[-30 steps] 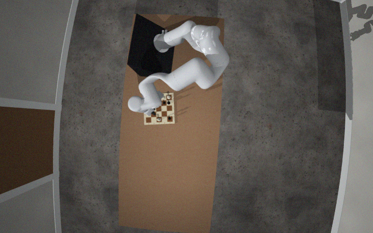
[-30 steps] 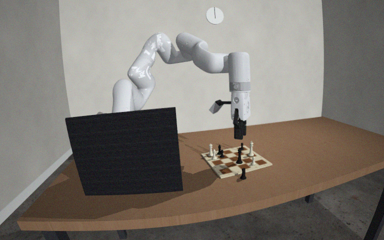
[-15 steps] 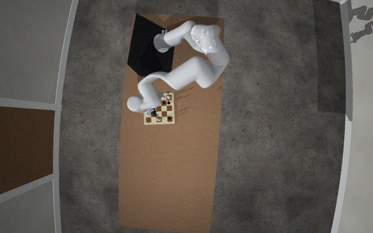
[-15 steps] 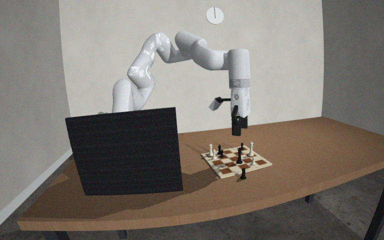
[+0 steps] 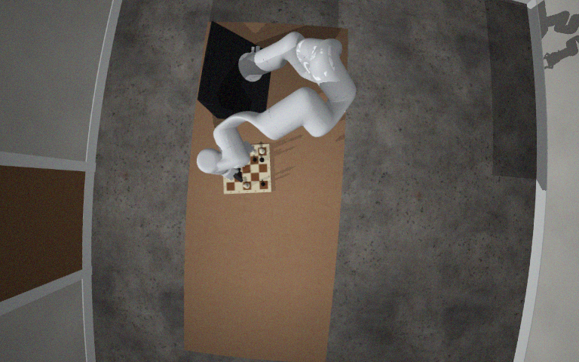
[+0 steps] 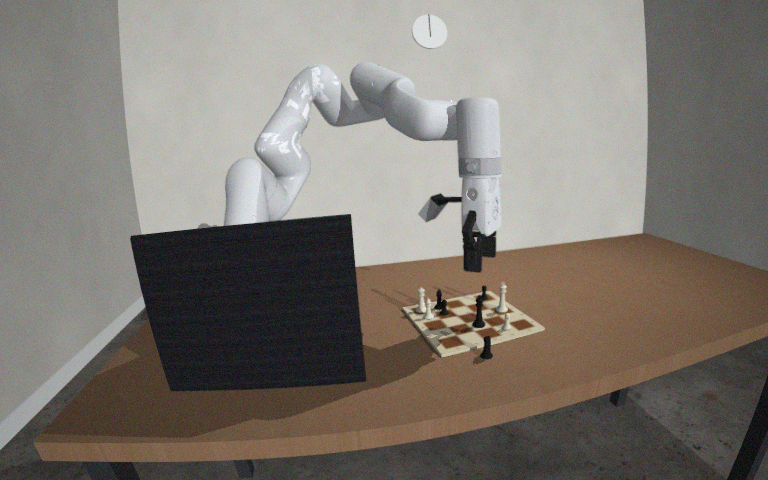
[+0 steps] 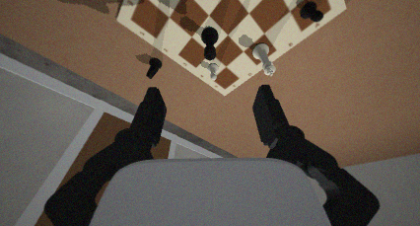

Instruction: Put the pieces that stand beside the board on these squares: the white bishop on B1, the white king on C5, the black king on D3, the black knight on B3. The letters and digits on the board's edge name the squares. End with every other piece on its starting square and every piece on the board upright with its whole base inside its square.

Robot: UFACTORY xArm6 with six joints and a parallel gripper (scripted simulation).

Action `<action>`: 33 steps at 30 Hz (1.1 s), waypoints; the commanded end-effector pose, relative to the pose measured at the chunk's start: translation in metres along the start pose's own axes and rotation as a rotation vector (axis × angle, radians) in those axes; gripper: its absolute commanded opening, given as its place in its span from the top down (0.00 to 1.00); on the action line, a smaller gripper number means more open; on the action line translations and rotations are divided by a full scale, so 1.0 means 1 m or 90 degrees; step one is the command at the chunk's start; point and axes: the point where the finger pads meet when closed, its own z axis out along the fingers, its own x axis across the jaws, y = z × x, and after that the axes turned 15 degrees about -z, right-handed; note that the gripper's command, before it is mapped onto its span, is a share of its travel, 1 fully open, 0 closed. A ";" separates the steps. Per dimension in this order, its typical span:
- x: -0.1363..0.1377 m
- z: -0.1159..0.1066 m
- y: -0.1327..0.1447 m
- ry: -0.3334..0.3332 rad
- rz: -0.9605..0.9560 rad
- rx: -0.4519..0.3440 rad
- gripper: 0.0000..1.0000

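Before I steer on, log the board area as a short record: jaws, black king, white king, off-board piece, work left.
jaws: wide open, holding nothing, above the board
black king: upright on the board
white king: upright on the board
off-board: one black piece, likely the knight, upright
work left: that piece, apparently for B3
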 end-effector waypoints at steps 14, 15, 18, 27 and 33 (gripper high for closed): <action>-0.102 0.023 0.018 0.004 0.469 -0.007 0.00; -0.104 0.024 0.018 0.004 0.495 -0.007 0.00; -0.105 0.024 0.018 0.003 0.573 -0.006 0.63; -0.105 0.024 0.018 0.001 0.643 -0.002 0.63; -0.105 0.024 0.018 0.001 0.643 -0.002 0.63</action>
